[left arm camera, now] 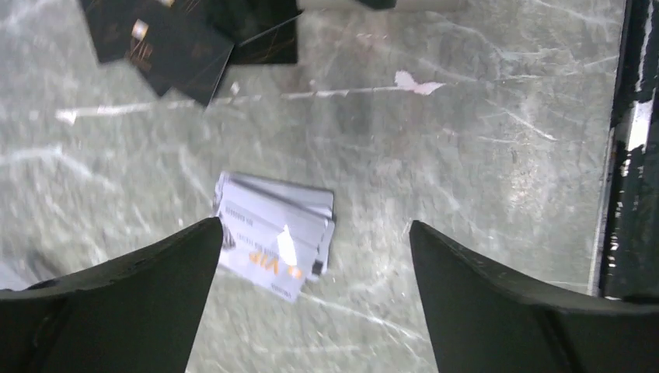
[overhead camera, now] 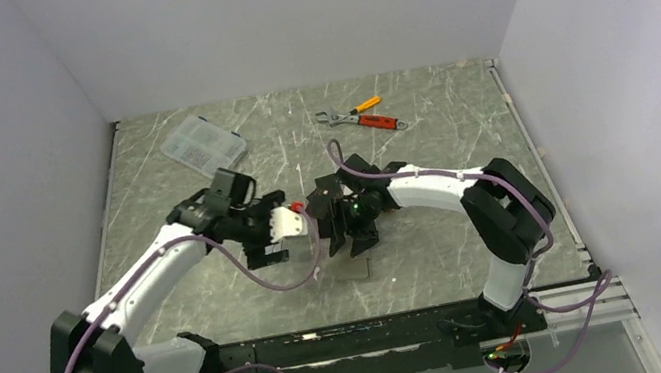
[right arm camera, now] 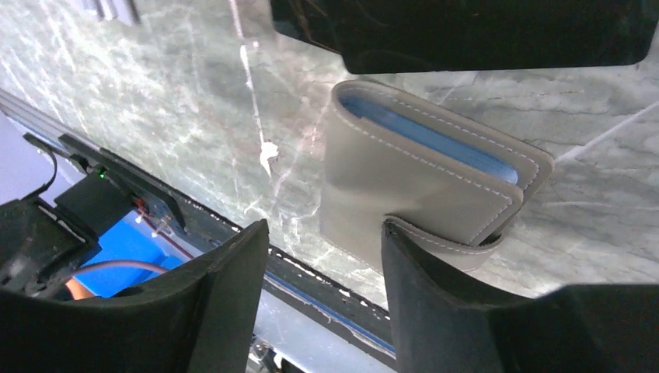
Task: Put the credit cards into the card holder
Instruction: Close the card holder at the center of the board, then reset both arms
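One broad table [overhead camera: 438, 128], green-grey and veined white like marble, carries the scene. At its centre the right gripper [right arm camera: 325, 227] has its blunt black jaws apart, just short of the card holder [right arm camera: 420, 186], a folded taupe wallet of smooth stitched leather (blue lining peeks from one edge) lying flat. The left gripper [left arm camera: 315, 229] hangs spread wide above thin, fanned silvery-grey cards [left arm camera: 272, 233]; glossy black cards [left arm camera: 171, 39] lie nearby.
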Motion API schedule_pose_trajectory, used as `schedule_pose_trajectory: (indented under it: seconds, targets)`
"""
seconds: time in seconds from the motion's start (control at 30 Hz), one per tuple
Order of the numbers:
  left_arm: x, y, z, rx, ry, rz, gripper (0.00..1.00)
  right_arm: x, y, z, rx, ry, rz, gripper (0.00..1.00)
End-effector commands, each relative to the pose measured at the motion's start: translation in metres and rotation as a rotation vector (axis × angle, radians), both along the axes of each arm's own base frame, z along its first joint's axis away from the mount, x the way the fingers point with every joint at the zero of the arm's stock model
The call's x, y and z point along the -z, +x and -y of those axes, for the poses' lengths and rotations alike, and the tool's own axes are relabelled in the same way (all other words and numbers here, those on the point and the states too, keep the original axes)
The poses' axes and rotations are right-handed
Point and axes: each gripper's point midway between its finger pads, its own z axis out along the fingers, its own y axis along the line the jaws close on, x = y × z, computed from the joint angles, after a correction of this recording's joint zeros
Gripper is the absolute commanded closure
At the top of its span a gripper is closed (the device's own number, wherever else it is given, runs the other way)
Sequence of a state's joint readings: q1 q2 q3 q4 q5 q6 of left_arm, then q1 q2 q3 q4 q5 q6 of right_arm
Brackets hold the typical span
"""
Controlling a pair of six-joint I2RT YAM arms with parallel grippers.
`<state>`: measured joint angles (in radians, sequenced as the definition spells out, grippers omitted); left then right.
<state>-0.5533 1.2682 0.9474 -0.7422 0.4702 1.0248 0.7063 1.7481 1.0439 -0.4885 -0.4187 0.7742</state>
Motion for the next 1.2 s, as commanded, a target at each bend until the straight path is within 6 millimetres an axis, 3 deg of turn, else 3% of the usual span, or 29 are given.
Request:
schedule_pose_trajectory:
  seconds: [0.0, 0.1, 0.2, 0.27, 0.33, 0.43, 0.5, 0.57, 0.67, 0.77, 0.83, 0.93, 1.0, 1.07, 1.17]
  targets:
    - [-0.033, -0.008, -0.027, -0.112, -0.07, -0.041, 0.0, -0.052, 0.016, -0.006, -0.046, 0.072, 0.137, 0.38]
    - [-0.054, 0.0, -0.047, -0.226, -0.089, -0.001, 0.01, -0.099, 0.018, -0.023, -0.103, 0.215, 0.214, 0.29]
    - [-0.078, 0.01, -0.067, -0.328, -0.073, 0.096, 0.01, -0.146, 0.021, -0.031, -0.166, 0.312, 0.323, 0.02]
    - [-0.097, 0.022, -0.083, -0.424, -0.064, 0.19, 0.0, -0.166, 0.027, -0.028, -0.189, 0.307, 0.401, 0.0]
    - [-0.114, 0.032, -0.099, -0.528, -0.071, 0.262, 0.0, -0.18, 0.039, -0.016, -0.177, 0.243, 0.511, 0.0]
    - [-0.111, 0.053, -0.133, -0.733, -0.045, 0.351, 0.01, -0.199, 0.067, 0.014, -0.072, 0.136, 0.692, 0.0]
    - [-0.103, 0.054, -0.147, -0.796, -0.031, 0.323, 0.01, -0.205, 0.088, 0.044, 0.041, 0.076, 0.766, 0.0]
    - [-0.112, 0.06, -0.159, -0.875, -0.115, 0.341, 0.01, -0.2, 0.112, 0.085, 0.19, -0.025, 0.805, 0.0]
    - [-0.11, 0.075, -0.181, -1.024, -0.228, 0.394, 0.01, -0.178, 0.137, 0.166, 0.472, -0.258, 0.888, 0.0]
    - [-0.084, 0.09, -0.184, -1.087, -0.31, 0.318, 0.01, -0.154, 0.143, 0.235, 0.685, -0.437, 1.042, 0.01]
    - [-0.065, 0.1, -0.174, -1.079, -0.401, 0.199, 0.01, -0.14, 0.138, 0.274, 0.748, -0.614, 1.136, 0.02]
    - [-0.032, 0.112, -0.173, -1.105, -0.465, 0.064, 0.01, -0.116, 0.125, 0.321, 0.853, -0.828, 1.122, 0.03]
    - [-0.012, 0.116, -0.172, -1.104, -0.49, 0.02, 0.01, -0.098, 0.118, 0.345, 0.938, -0.879, 1.072, 0.04]
    - [0.007, 0.114, -0.169, -1.083, -0.514, -0.008, 0.01, -0.085, 0.112, 0.362, 1.001, -0.888, 1.068, 0.06]
    - [0.018, 0.117, -0.168, -1.055, -0.551, 0.066, 0.01, -0.073, 0.104, 0.379, 1.046, -0.929, 1.118, 0.07]
